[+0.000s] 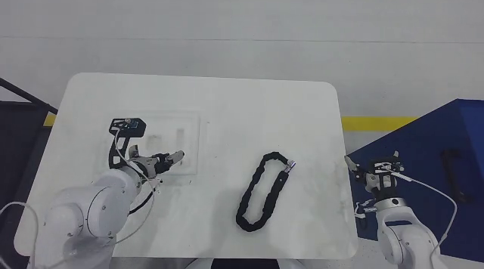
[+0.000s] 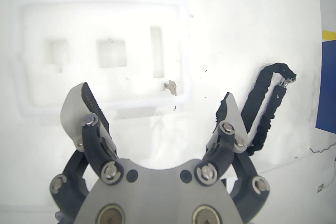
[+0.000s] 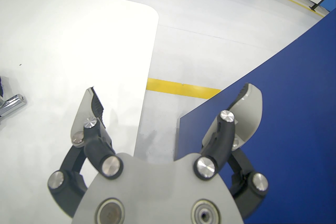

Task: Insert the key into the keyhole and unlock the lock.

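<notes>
1. Key (image 2: 170,87) is lying inside the foam tray (image 2: 185,51), near a corner.
2. Chain lock (image 1: 261,190) is lying mid-desk (image 1: 302,118), well apart from the key.
3. Left gripper (image 2: 157,101) is hovering beside the tray, spread, empty.
4. Right gripper (image 3: 169,93) is hanging spread at the desk's right edge.

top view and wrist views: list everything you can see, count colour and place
table: one, white, fills the middle of the top view
foam tray: one, white with three recesses, left part of the table
key: one, silver, lying on the tray near one of its corners
chain lock: one, black sleeve with a shiny metal end, middle of the table, right of the tray
board: one, blue, off the table's right side
floor line: one, yellow, right of the table
left gripper: one, open and empty, by the tray's near edge
right gripper: one, open and empty, at the table's right edge
</notes>
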Controlling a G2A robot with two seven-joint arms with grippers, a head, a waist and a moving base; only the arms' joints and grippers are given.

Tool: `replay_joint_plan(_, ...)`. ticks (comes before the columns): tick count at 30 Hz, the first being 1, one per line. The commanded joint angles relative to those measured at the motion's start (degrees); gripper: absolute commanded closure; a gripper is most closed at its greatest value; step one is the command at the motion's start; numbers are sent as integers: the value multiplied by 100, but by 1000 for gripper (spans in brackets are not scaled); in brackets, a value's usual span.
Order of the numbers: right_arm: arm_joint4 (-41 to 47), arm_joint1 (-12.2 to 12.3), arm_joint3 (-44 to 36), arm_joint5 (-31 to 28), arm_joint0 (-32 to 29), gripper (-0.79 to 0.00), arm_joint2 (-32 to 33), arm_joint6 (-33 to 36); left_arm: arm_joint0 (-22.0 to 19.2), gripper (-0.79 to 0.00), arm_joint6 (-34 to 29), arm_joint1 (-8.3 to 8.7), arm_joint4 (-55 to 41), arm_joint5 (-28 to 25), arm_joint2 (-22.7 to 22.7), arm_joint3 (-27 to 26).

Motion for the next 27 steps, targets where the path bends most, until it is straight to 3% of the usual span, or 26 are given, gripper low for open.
replay_joint_plan(1,0,0,0,0,0,-785,0,0,-322,-785,-254,-15,-156,91,191,184)
replay_joint_plan(13,0,0,0,0,0,-785,0,0,-373,-785,-272,-17,-194,78,217,217)
replay_joint_plan(18,0,0,0,0,0,-785,0,0,-594,-785,-763,-22,-789,144,157,764)
replay_joint_plan(23,0,0,0,0,0,-785,0,0,-781,-785,-1095,-4,-1367,-188,8,1122)
replay_joint_plan(27,0,0,0,0,0,-785,0,0,-872,-785,-1090,10,-1251,-182,75,1297)
